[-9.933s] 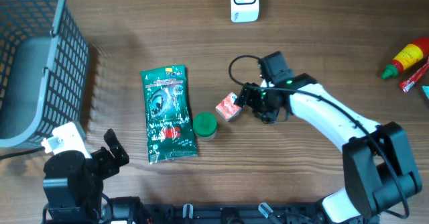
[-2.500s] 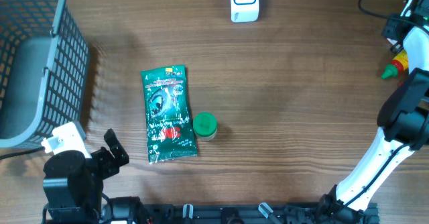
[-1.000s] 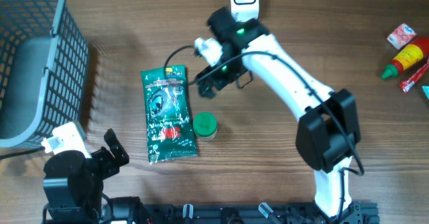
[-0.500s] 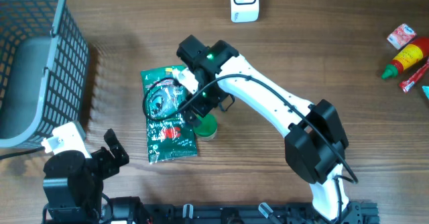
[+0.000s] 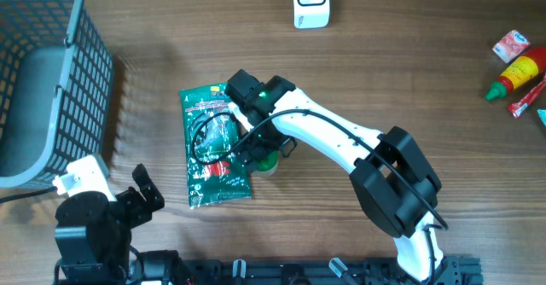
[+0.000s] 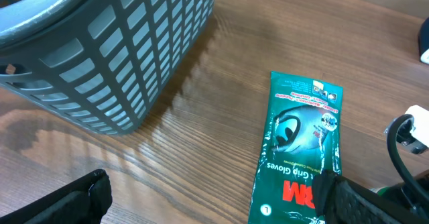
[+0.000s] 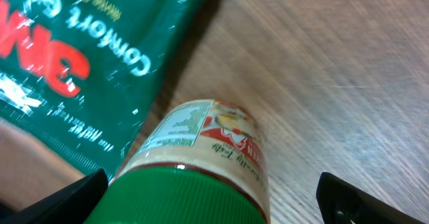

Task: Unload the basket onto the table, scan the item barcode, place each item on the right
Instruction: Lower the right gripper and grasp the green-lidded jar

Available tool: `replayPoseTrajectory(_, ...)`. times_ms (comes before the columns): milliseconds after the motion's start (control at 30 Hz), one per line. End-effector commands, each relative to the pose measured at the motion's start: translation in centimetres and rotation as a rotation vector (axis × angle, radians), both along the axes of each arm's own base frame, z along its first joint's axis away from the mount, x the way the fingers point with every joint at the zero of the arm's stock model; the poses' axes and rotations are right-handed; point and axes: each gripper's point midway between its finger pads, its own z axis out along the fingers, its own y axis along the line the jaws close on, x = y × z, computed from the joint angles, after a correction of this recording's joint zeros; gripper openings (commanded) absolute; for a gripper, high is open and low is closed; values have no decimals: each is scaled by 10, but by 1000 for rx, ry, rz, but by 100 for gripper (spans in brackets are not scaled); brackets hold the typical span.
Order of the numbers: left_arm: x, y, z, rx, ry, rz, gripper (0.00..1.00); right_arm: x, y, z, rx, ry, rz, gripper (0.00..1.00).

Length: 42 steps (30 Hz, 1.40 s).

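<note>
A small jar with a green lid [image 7: 191, 184] lies on the wood beside a green glove packet [image 5: 212, 144]. My right gripper [image 7: 214, 207] is open and straddles the jar's lid end, one finger on each side, not closed on it. From overhead the right gripper [image 5: 254, 151] hides most of the jar [image 5: 267, 161]. The white scanner [image 5: 310, 2] stands at the table's far edge. My left gripper [image 5: 149, 189] rests open at the near left, holding nothing. In the left wrist view the left gripper [image 6: 214, 207] faces the packet [image 6: 301, 150].
A grey mesh basket [image 5: 43, 80] fills the far left corner. At the far right lie a red and yellow bottle [image 5: 519, 72] and a small red and white pack [image 5: 512, 43]. The right arm's cable loops over the packet.
The right arm has swung from the far right, bringing its open gripper over the green-lidded jar. The left arm has not moved.
</note>
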Motion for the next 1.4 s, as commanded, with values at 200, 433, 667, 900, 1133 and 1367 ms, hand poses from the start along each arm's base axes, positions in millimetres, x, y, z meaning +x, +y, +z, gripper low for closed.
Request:
replayPoseTrajectory(200,0,-2,2,-1,-8,-10,100,22,-11,5,-61,-109,-237,86)
replayPoseTrajectory(433,0,-2,2,-1,-8,-10,100,53,-23,7,-44,-158,-418,86)
replayPoseTrajectory(667,0,-2,2,-1,-8,-10,100,68,-13,70,79,-185,-452,100)
replayPoseTrajectory(900,0,-2,2,-1,-8,-10,100,53,-23,168,245,-241,-569,100)
replayPoseTrajectory(1133,0,-2,2,-1,-8,-10,100,44,-15,169,279,-174,-575,100)
replayPoseTrajectory(1367,0,-2,2,-1,-8,-10,100,34,-21,96,68,-12,-659,99)
